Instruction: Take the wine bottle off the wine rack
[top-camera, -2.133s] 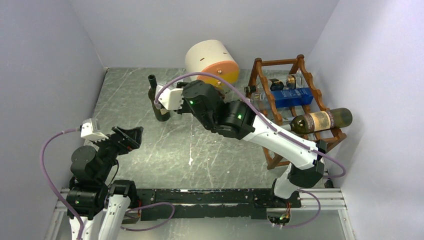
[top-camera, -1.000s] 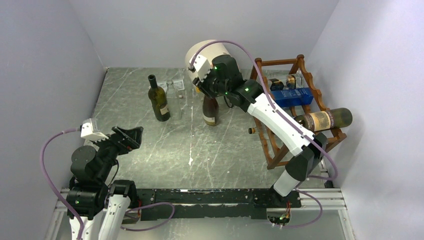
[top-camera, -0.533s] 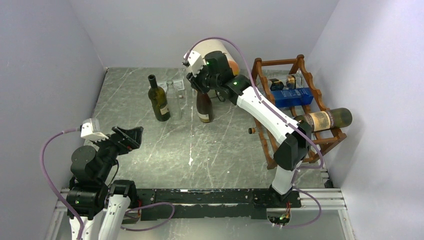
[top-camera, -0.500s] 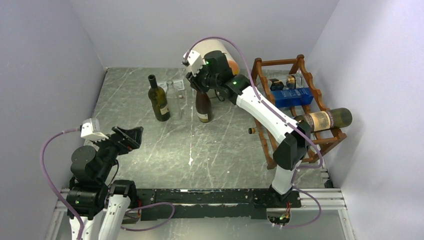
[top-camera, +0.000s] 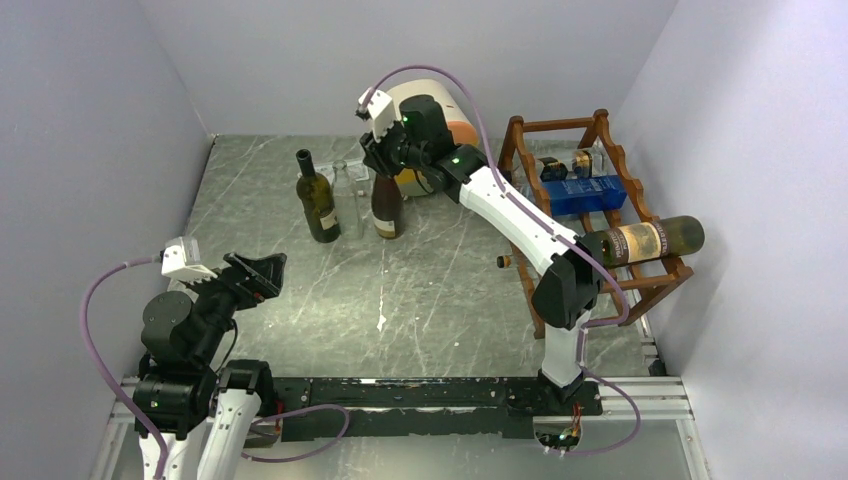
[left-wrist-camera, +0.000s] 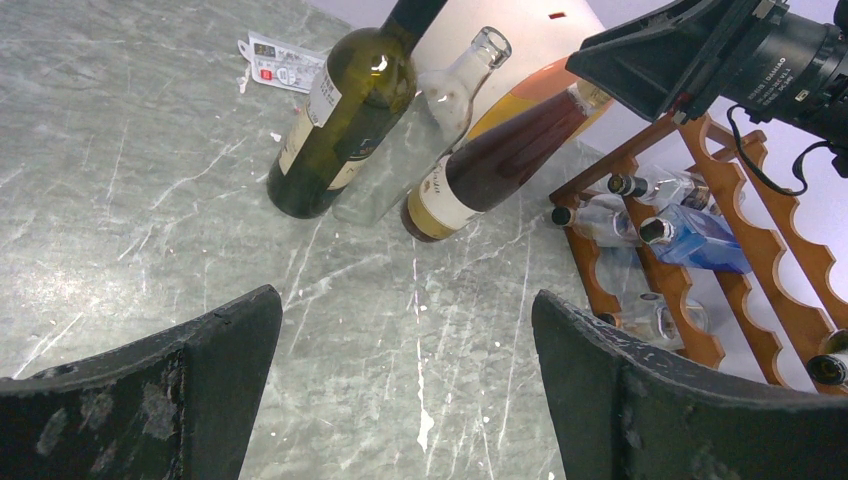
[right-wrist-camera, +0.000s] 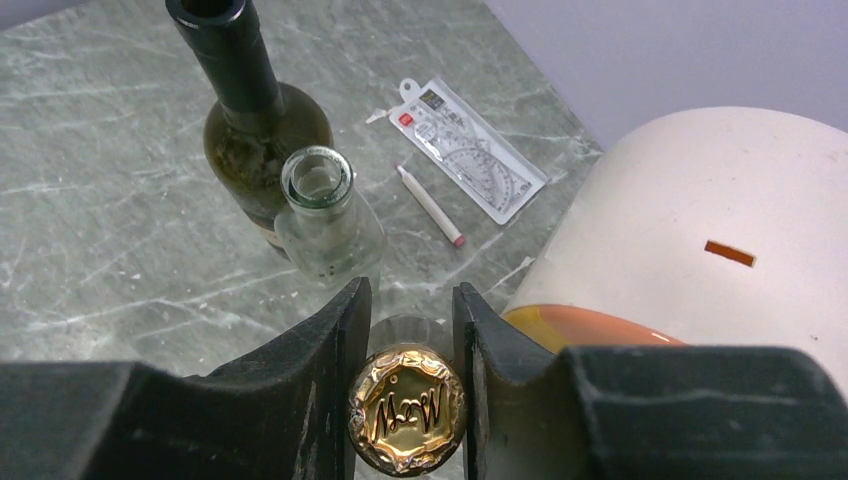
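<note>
1. Closest to my bases, my left gripper (left-wrist-camera: 405, 330) hangs over the grey marbled table (top-camera: 300, 310) with its fingers spread wide and nothing between them.
2. To my right, the wine rack (top-camera: 560, 124) stands against the side wall. A dark bottle with a tan label (top-camera: 640, 240) lies across its near end, and a blue bottle (top-camera: 585, 192) lies further in.
3. Past mid-table my right arm reaches well out. My right gripper (right-wrist-camera: 410, 330) is clenched around the neck of the wine bottle (top-camera: 387, 210), a finger on each side just below its gold foil cap (right-wrist-camera: 407, 408). The bottle is upright, off the rack and well left of it. I cannot tell whether its base rests on the table or hangs just above it.
4. Just beside it on the left stands a clear glass bottle (right-wrist-camera: 325, 225), and beyond that a dark green bottle (right-wrist-camera: 265, 130), both open-topped.
5. Farthest off, a packaged protractor (right-wrist-camera: 465, 165) and a white pen (right-wrist-camera: 430, 205) lie flat near the back wall, beside the round cream-and-orange box (right-wrist-camera: 700, 220).
</note>
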